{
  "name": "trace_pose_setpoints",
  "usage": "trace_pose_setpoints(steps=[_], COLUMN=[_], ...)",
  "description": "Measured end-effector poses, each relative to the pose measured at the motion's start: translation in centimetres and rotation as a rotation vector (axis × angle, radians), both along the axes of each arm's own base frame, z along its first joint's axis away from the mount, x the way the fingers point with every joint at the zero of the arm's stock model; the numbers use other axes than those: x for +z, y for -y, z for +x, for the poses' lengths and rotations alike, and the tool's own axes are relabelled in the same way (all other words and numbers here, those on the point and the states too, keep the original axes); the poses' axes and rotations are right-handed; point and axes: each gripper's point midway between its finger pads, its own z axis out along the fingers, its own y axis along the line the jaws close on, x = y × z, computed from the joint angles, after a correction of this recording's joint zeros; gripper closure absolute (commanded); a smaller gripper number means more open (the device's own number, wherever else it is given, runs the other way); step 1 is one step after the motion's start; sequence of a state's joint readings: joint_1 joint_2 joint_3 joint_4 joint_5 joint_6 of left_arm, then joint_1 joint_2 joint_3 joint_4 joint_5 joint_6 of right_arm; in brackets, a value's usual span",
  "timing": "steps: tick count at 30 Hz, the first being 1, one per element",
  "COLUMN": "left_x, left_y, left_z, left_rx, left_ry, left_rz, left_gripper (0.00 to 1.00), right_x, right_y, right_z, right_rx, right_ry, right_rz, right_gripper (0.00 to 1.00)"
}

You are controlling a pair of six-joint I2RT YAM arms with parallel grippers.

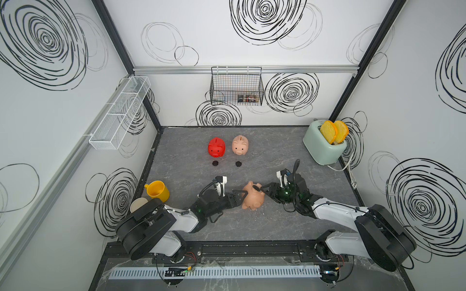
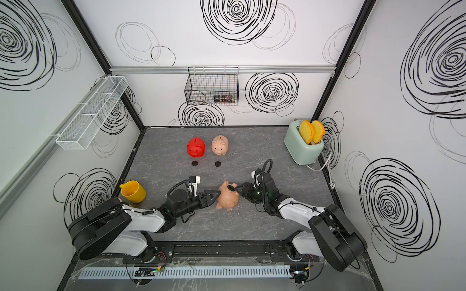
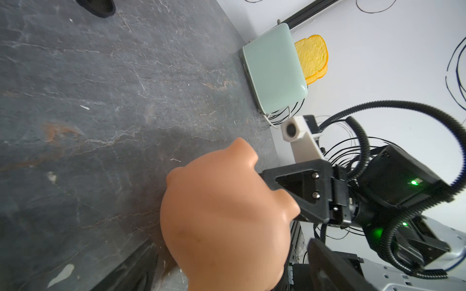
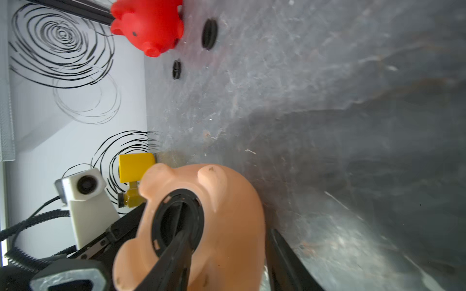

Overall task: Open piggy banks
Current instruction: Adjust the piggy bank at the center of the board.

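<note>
Lying well apart from the glossy red plastic pig (image 1: 216,147), the peach-tan plastic pig (image 1: 253,197) is clamped in the left gripper (image 1: 240,199), one finger of the right gripper (image 1: 264,192) inside its round black belly plug (image 4: 156,221), grip unclear.

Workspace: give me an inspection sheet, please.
Surface: dark grey marbled tabletop, faint rusty stains.
Job's things: glossy red plastic pig and pale pink plastic pig upright at back, two loose round black plugs before them; peach-tan plastic pig tipped between the arms, black belly plug in place.
Clutter: yellow mug, beige cup, mint-green toaster holding two bread slices.
Grippers: left gripper clamps the peach-tan pig; right gripper jaws apart, one finger inside the belly plug.
Cables: black corrugated hose arches over right wrist; white toaster cord trails along table edge.
Surroundings: scribble-patterned white walls, black wire basket, white mesh shelf.
</note>
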State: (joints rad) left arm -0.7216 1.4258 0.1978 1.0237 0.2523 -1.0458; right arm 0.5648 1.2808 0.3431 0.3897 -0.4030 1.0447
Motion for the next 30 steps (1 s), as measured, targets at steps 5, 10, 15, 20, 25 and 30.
trace_pose_setpoints(steps=[5,10,15,20,25,30], left_x=[0.1,-0.4,-0.5,-1.0,-0.6,0.7], left_y=[0.2,0.4,0.4,-0.1,-1.0,-2.1], left_z=[-0.2,-0.5,-0.6,-0.4,0.0,0.3], left_rx=[-0.015,-0.036,-0.038,-0.024,0.009,0.053], left_ry=[-0.001,-0.016,-0.021,-0.024,0.001,0.039], left_rz=[-0.006,-0.002,0.001,0.044,0.122,0.192], left_gripper=[0.04,0.04,0.04,0.04,0.04,0.04], right_x=[-1.4,-1.1,-1.2,-1.4,-1.7,-1.8], right_y=[0.9,0.9,1.0,0.7,-0.1,-1.0], right_z=[-0.8,-0.7,-0.8,-1.6,-2.9,-4.2], right_rx=[-0.023,-0.03,-0.03,-0.016,0.015,0.044], right_ry=[-0.055,-0.044,-0.049,-0.05,-0.049,-0.05], right_rz=[-0.028,-0.023,-0.027,-0.042,-0.061,-0.077], right_gripper=[0.48,0.49,0.5,0.51,0.51,0.52])
